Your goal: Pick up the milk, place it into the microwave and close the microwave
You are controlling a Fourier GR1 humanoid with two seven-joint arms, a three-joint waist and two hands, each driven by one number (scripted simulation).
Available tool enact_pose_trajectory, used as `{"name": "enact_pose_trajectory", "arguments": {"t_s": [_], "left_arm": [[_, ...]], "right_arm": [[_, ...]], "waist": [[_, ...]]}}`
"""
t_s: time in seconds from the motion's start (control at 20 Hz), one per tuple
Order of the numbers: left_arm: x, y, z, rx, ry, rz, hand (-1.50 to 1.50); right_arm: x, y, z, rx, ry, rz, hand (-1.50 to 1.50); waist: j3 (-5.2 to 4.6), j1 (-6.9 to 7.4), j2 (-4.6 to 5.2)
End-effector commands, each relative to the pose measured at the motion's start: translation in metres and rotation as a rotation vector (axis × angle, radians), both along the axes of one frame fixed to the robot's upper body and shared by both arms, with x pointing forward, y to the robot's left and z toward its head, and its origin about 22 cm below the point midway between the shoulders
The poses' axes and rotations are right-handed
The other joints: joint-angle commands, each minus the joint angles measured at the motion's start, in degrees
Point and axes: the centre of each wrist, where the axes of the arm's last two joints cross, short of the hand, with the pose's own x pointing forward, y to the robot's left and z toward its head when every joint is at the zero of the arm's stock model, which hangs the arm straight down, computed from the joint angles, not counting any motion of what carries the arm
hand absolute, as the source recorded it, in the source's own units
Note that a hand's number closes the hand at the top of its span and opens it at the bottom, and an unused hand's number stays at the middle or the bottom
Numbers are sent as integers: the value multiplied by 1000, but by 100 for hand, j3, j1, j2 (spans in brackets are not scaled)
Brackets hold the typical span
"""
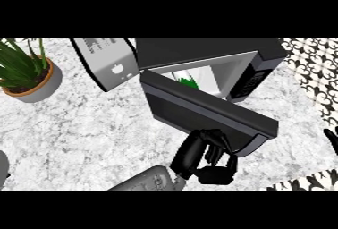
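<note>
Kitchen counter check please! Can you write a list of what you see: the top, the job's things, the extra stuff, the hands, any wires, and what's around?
Surface: speckled white stone counter.
Job's things: microwave with its door swung partly open; a white and green carton, probably the milk, shows inside.
Clutter: potted plant at far left; grey box with an apple mark beside the microwave.
Hands: left hand at the door's outer edge, fingers curled; right hand barely shows at the right edge.
Cables: nothing seen.
Surroundings: patterned black and white tiles at right.
</note>
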Motion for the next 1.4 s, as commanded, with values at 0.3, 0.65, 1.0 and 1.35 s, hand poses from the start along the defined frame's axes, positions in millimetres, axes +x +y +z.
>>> {"name": "enact_pose_trajectory", "arguments": {"t_s": [0.3,0.65,1.0,1.35], "left_arm": [[50,-3,33,-81,32,176,150],[74,1,53,-207,11,244,150],[96,6,57,-231,4,298,150],[107,6,61,-255,-8,304,150]], "right_arm": [[3,5,19,39,-30,93,-150],[5,1,29,34,-18,131,-150],[9,2,47,19,-57,166,-150],[14,2,60,15,-73,194,-150]], "waist": [[-8,-453,137],[-12,-608,234],[-4,-772,295],[4,-826,327]]}}
